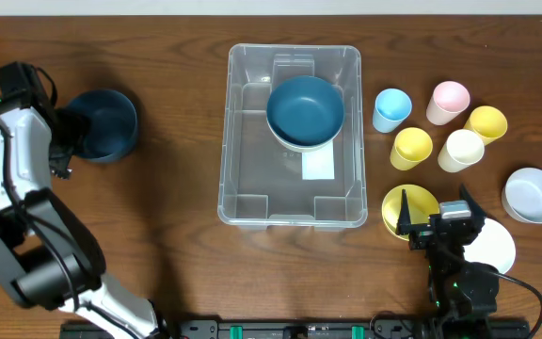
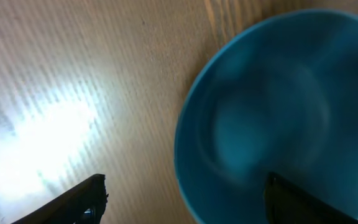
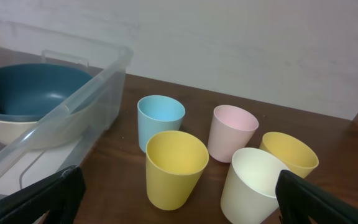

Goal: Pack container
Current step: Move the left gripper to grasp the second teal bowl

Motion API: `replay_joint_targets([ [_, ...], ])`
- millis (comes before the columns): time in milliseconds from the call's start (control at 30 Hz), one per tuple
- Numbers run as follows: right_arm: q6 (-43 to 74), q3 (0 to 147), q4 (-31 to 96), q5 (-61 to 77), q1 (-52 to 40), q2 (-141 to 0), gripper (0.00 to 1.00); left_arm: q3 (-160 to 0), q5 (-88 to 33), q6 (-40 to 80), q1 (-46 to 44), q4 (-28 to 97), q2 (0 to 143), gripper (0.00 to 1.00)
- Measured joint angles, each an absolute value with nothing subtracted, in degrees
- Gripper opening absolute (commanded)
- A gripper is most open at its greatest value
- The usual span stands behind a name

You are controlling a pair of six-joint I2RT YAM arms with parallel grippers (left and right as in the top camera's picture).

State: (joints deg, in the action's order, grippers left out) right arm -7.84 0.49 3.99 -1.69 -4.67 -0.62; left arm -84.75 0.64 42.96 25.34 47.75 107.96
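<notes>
Container [image 1: 225,141] at frame centre on worktop [image 1: 158,235], open side up, long axis running top to bottom. Dark bowl [image 1: 305,105] sits in its upper right. Left gripper [image 2: 185,196] released, spread across the rim of a second blue bowl [image 1: 106,124]. Right gripper [image 1: 438,209] released, lower right.

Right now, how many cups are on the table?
5, all right of the container: blue cup, pink cup, far yellow cup; near yellow cup and cream cup in front.

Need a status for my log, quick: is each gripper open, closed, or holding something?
Left gripper: open, fingers either side of the blue bowl's rim, not clamped.
Right gripper: open, holding nothing.
</notes>
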Motion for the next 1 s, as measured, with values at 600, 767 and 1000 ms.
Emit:
replay_joint_targets([
  [600, -7.8, 0.5, 4.0, -1.7, -4.7, -0.6, 0.99, -84.7, 0.6, 43.6, 25.3, 44.6, 117.7, 0.59],
  [767, -7.8, 0.5, 4.0, -1.7, -4.7, -0.6, 0.99, -84.7, 0.6, 43.4, 25.3, 44.6, 117.6, 0.25],
  [1000, -7.8, 0.5, 4.0, -1.7, -4.7, -0.6, 0.99, -84.7, 0.6, 43.5, 25.4, 45.1, 117.6, 0.10],
])
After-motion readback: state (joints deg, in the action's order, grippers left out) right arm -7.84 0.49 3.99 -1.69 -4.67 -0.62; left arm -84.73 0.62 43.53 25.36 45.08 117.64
